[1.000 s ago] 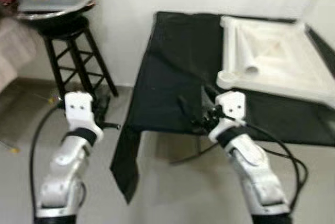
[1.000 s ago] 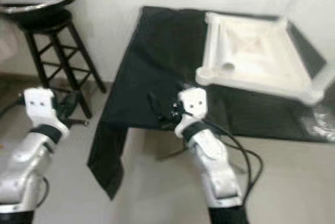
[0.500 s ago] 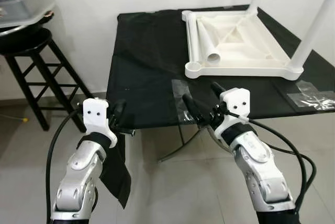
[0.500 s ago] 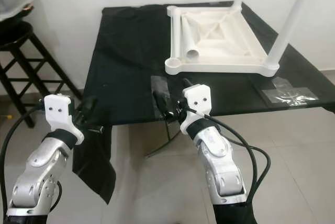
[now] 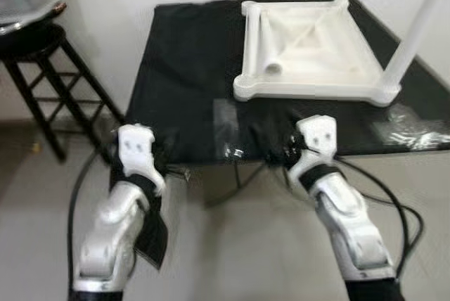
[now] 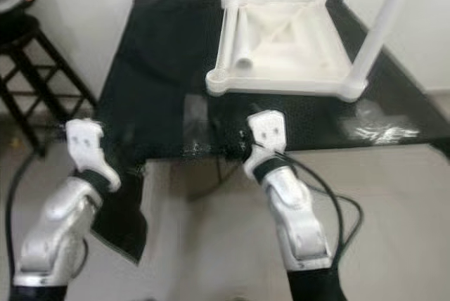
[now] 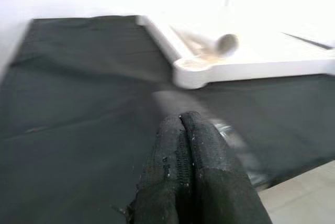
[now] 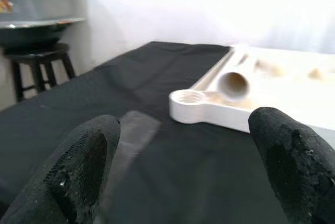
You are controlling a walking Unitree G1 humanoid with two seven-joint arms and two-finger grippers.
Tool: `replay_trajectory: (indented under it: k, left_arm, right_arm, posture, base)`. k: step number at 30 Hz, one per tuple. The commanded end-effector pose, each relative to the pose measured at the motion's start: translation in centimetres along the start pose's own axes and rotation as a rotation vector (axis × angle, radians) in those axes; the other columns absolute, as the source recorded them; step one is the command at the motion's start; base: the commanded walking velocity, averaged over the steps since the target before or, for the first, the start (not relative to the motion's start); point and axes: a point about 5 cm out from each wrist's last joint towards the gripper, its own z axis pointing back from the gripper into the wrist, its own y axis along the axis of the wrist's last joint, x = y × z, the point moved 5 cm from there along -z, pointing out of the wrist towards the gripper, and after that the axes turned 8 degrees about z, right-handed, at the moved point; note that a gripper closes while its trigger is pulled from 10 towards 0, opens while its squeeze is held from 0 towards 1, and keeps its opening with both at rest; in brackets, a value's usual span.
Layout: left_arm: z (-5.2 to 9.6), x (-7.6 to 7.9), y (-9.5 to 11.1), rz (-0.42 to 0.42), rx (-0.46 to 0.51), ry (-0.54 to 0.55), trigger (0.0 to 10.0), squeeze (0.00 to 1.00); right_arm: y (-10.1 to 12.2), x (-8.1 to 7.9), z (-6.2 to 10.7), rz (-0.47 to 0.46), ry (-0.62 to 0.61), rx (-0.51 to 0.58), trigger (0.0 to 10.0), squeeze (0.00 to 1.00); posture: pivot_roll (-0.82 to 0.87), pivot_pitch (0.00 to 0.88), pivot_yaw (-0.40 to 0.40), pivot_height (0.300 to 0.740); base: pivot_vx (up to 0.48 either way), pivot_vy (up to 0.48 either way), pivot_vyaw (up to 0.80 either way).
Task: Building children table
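Observation:
An upside-down white children's table top point(image 5: 316, 55) lies on a table under a black cloth point(image 5: 190, 69). Two white legs point(image 5: 415, 34) stand up from its right-hand corners. A loose white leg tube point(image 5: 271, 67) lies inside the frame, beside an empty corner socket point(image 5: 242, 91). My left gripper point(image 7: 181, 122) is shut with nothing in it and hovers over the cloth's front left part. At the table's front edge, short of the empty socket point(image 8: 188, 98), my right gripper point(image 8: 186, 130) is open, its fingers wide apart.
Clear plastic wrappers point(image 5: 415, 132) lie on the cloth at the front right and front middle point(image 5: 228, 125). A black stool point(image 5: 42, 55) carrying a bin stands at the left by the wall. A flap of cloth point(image 5: 151, 234) hangs off the front left corner.
The view has shifted to the right along the table and blurred. Both grippers now reach the table's front edge, where the right one already was.

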Motion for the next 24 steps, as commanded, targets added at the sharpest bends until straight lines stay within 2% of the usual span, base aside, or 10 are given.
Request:
replay_trajectory:
  k: [1, 4, 12, 18, 24]
  left_arm:
    - [0.43, -0.77, -0.51, -0.003, -0.026, 0.021, 10.0, 0.00]
    - [0.40, -0.81, -0.58, -0.003, -0.029, 0.027, 10.0, 0.00]
    - [0.22, -1.64, -0.83, -0.006, -0.033, 0.090, 10.0, 0.00]
    - [-0.02, -1.71, -0.73, -0.014, -0.033, 0.087, 10.0, 0.00]
    - [-0.32, -1.15, -0.39, -0.004, -0.025, 0.041, 10.0, 0.00]
  right_arm:
    - [-0.12, -0.59, 0.02, -0.004, 0.011, 0.001, 10.0, 0.00]
    - [-0.15, -0.57, 0.02, -0.003, 0.010, 0.000, 10.0, 0.00]
    - [-0.51, -0.54, -0.06, 0.001, 0.001, -0.012, 10.0, 0.00]
    - [-0.65, -0.41, -0.14, 0.003, -0.010, -0.020, 10.0, 0.00]
    - [-0.55, -0.38, -0.32, 0.005, -0.015, -0.022, 10.0, 0.00]
  posture:
    - [-0.01, 0.132, 0.031, 0.740]
    - [-0.01, 0.133, 0.030, 0.740]
    - [-0.02, 0.128, 0.030, 0.740]
    - [-0.02, 0.121, 0.031, 0.740]
    - [-0.02, 0.115, 0.032, 0.740]
  base:
    - [0.000, -0.472, 0.00]
    - [0.000, -0.446, 0.00]
    - [0.000, 0.000, 0.00]
    - [0.000, 0.000, 0.00]
    - [0.000, 0.000, 0.00]
